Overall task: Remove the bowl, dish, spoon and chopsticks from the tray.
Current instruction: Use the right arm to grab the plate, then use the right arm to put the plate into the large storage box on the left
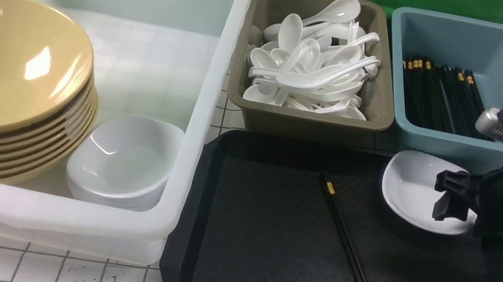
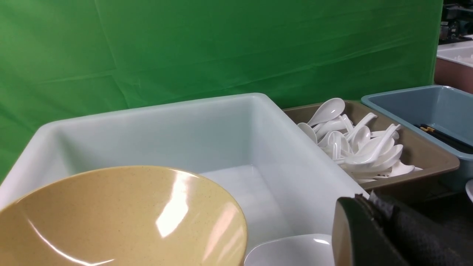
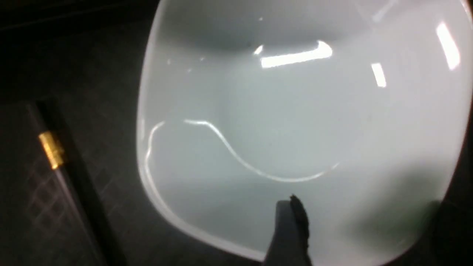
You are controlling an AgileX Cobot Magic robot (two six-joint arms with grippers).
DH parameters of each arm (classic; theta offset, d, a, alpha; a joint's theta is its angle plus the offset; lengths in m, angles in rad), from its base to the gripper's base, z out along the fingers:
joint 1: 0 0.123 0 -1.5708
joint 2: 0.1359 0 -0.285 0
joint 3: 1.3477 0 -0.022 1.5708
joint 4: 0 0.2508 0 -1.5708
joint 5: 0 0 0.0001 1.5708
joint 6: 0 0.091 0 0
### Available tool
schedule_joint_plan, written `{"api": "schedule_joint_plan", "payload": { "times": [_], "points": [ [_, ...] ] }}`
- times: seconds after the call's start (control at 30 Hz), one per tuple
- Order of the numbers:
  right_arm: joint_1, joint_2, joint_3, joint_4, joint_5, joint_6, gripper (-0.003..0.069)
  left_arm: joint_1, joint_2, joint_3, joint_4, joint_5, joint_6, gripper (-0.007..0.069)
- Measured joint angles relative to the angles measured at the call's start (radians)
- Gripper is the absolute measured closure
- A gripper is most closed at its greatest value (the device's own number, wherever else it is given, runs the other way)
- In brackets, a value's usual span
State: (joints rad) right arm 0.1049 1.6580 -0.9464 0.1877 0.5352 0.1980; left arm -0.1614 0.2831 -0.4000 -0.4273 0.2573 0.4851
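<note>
**A:** Where is the dish?

**B:** On the tray [image 1: 261, 265], in its far right corner — a small white dish [image 1: 409, 188], sitting upright.

**A:** And the chopsticks?

**B:** The chopsticks [image 1: 350, 254] lie flat on the tray too, close together in one slanting line. It runs from near the dish toward the tray's near edge, with a gold band showing near each end. They do not touch the dish.

**A:** What about the right gripper?

**B:** The right gripper [image 1: 446, 196] hangs over the dish's right side, jaws spread wide, with nothing between them that I can see. Its wrist view shows one finger [image 3: 288, 229] above the dish's inside, near the rim. Whether it touches, I cannot tell.

**A:** The left one?

**B:** The left gripper [image 2: 369, 207] is closed, raised by the near left of the white bin [image 1: 221, 80].

**A:** The bowl?

**B:** The yellow bowl [image 1: 4, 64] tops a tilted stack of like bowls in that bin's left part. A stack of white dishes [image 1: 125, 161] sits just beside it.

**A:** Beyond the tray?

**B:** An olive bin [image 1: 305, 127] heaped with white spoons [image 1: 315, 65], and right of it a blue bin [image 1: 435, 141] holding other chopsticks [image 1: 438, 95] — all on the white gridded desk [image 1: 56, 271].
</note>
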Motion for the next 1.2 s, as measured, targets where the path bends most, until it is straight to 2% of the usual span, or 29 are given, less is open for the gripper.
{"api": "schedule_joint_plan", "payload": {
  "times": [0.23,0.33,0.4,0.47,0.6,0.7,0.73,0.83,1.0,1.2],
  "points": [
    [-0.013,0.09,0.001,-0.001,-0.085,0.004,0.0141,0.0,0.0,0.036,0.0,-0.025,-0.001,0.0631],
    [-0.009,0.107,-0.004,0.005,-0.145,-0.009,0.0172,0.0,0.0,0.053,0.0,-0.058,-0.001,0.0631],
    [-0.008,0.114,-0.006,0.01,-0.172,-0.019,0.0219,0.0,0.0,0.059,0.0,-0.079,-0.001,0.0631],
    [-0.007,0.117,-0.007,0.011,-0.182,-0.044,0.0297,0.0,0.0,0.059,-0.001,-0.086,-0.001,0.0631],
    [-0.003,0.09,-0.014,0.044,-0.18,-0.094,0.0491,0.0,0.0,0.059,-0.001,-0.09,-0.001,0.0631],
    [0.015,0.026,-0.016,0.056,-0.151,-0.142,0.0563,0.0,0.0,0.059,-0.002,-0.09,-0.001,0.0631],
    [0.042,-0.038,-0.016,0.069,-0.112,-0.198,0.0588,0.0,0.0,0.059,-0.004,-0.091,-0.001,0.0631],
    [0.107,-0.151,-0.018,0.136,-0.069,-0.3,0.0589,0.0,0.0,0.059,-0.004,-0.091,-0.001,0.0631],
    [0.31,-0.267,-0.098,0.284,-0.089,-0.415,0.0589,0.0,0.0,0.059,-0.007,-0.096,-0.001,0.0631],
    [0.606,-0.171,-0.227,0.325,-0.301,-0.438,0.0589,0.0,0.0,0.059,-0.007,-0.097,-0.001,0.0631]
  ]
}}
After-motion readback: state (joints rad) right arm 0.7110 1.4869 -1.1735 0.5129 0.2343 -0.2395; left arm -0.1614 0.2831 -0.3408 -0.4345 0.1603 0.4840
